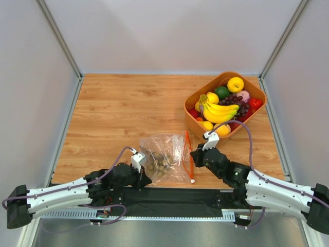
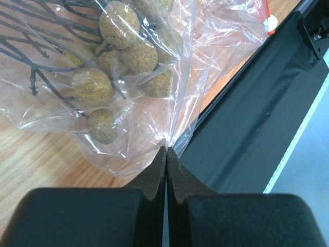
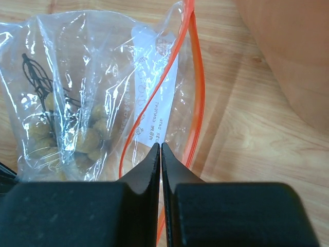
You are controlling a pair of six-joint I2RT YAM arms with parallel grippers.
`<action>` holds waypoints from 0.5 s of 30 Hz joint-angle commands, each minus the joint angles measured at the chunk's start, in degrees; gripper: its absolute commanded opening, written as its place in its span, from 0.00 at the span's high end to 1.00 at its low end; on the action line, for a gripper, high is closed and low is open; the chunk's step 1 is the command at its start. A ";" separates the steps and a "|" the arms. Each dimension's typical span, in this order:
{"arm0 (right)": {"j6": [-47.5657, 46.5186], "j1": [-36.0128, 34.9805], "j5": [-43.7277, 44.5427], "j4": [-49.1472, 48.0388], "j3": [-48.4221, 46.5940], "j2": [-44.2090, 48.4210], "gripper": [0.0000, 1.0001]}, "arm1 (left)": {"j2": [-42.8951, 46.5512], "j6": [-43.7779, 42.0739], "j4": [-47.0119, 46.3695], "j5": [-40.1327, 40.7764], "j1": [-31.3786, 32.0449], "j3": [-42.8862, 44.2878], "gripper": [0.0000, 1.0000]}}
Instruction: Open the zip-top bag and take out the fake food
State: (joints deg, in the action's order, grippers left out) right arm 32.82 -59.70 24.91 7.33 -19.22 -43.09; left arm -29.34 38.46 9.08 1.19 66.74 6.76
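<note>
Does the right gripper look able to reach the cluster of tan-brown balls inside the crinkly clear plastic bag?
Likely yes: the orange zip strip gapes open before the right gripper, though its jaws are shut.

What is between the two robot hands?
The zip-top bag, holding tan balls, lies between the left gripper and right gripper; the top view shows it.

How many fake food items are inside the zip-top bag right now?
1: the tan-ball cluster, lying toward the closed end of the zip-top bag. Nothing else shows through the plastic, though its crinkles might hide something small.
</note>
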 commanded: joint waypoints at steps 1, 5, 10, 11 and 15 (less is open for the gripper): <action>-1.35 1.43 -5.04 -5.39 1.38 -3.47 0.97 | 0.17 0.13 0.50 0.22 0.06 -0.26 1.00; -1.88 1.34 -8.64 -12.06 1.38 -8.49 0.96 | -0.10 0.21 0.32 0.30 0.06 -0.17 1.00; -2.50 1.43 -13.11 -19.10 1.56 -13.94 0.96 | -0.36 0.04 0.15 0.48 -0.03 0.26 1.00; -2.58 1.34 -13.91 -22.24 1.73 -14.65 0.96 | -0.45 -0.05 0.23 0.57 0.06 0.27 1.00; -3.64 1.34 -18.48 -29.65 2.26 -21.31 0.94 | -1.50 0.39 0.41 1.35 0.06 0.44 0.65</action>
State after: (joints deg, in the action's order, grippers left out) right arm 30.96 -58.52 11.14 -11.57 -17.52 -60.75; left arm -30.04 38.33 9.34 1.61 66.74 6.76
